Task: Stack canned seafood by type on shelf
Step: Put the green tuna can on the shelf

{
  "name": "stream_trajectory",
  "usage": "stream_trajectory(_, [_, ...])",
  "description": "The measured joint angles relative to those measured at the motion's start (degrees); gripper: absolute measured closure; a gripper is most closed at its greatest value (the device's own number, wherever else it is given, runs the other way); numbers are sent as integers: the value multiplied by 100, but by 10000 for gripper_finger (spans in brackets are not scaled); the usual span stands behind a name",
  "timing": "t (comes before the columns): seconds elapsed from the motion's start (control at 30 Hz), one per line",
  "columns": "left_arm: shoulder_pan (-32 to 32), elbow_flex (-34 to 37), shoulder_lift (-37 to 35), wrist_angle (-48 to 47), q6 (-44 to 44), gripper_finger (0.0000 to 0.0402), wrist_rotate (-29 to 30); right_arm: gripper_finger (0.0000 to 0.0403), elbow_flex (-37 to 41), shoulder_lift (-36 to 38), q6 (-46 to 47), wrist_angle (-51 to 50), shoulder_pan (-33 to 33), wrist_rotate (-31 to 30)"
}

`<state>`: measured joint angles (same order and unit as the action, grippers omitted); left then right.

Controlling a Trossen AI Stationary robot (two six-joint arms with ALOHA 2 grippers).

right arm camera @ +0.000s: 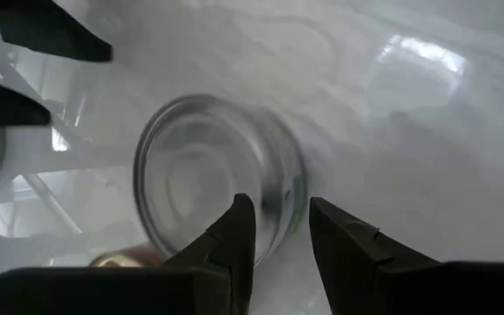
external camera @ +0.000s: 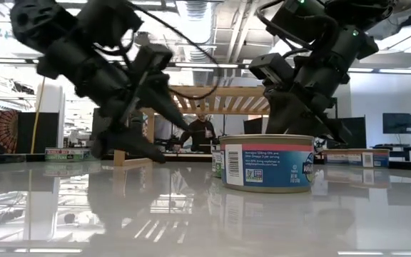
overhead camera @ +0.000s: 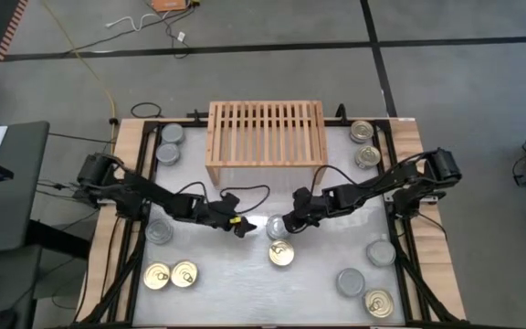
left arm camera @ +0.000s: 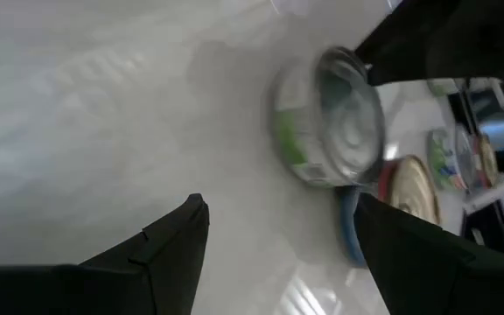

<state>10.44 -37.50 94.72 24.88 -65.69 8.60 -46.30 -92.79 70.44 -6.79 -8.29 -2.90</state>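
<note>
Right wrist view puts the right gripper point(right arm camera: 276, 234) just over a silver-topped tin point(right arm camera: 213, 179), its two dark fingers narrowly parted astride the tin's rim, though whether they actually pinch the metal cannot be told. The high view adds what that close look cannot: this right gripper point(overhead camera: 279, 225) meets the left gripper point(overhead camera: 241, 228) at the middle of the glossy white table point(overhead camera: 245, 283), the silver tin point(overhead camera: 275, 226) between them and a gold pull-ring tin point(overhead camera: 281, 253) just in front. The left wrist view shows the left gripper point(left arm camera: 278, 227) spread wide and empty, with the same round, flat tin point(left arm camera: 339, 118) ahead, its green label curving round the side and its concentric-ringed lid gleaming. Only the low view gives the printed side of the gold-topped tin point(external camera: 267, 162), teal and white with a barcode. Outward, the shelf point(overhead camera: 266, 132), pale wood with a slatted top, stands bare at the table's far edge, and the remaining tins, some grey, some gold, lie scattered near the corners.
</note>
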Motion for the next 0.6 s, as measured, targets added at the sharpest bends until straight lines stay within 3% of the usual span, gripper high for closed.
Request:
stream_trajectory(0.33, [-201, -1158, 577, -1244, 151, 127, -87, 269, 0, 0, 32, -11, -61, 9])
stream_trajectory(0.6, [-232, -1410, 577, -1350, 211, 127, -33, 278, 0, -26, 27, 0, -108, 2])
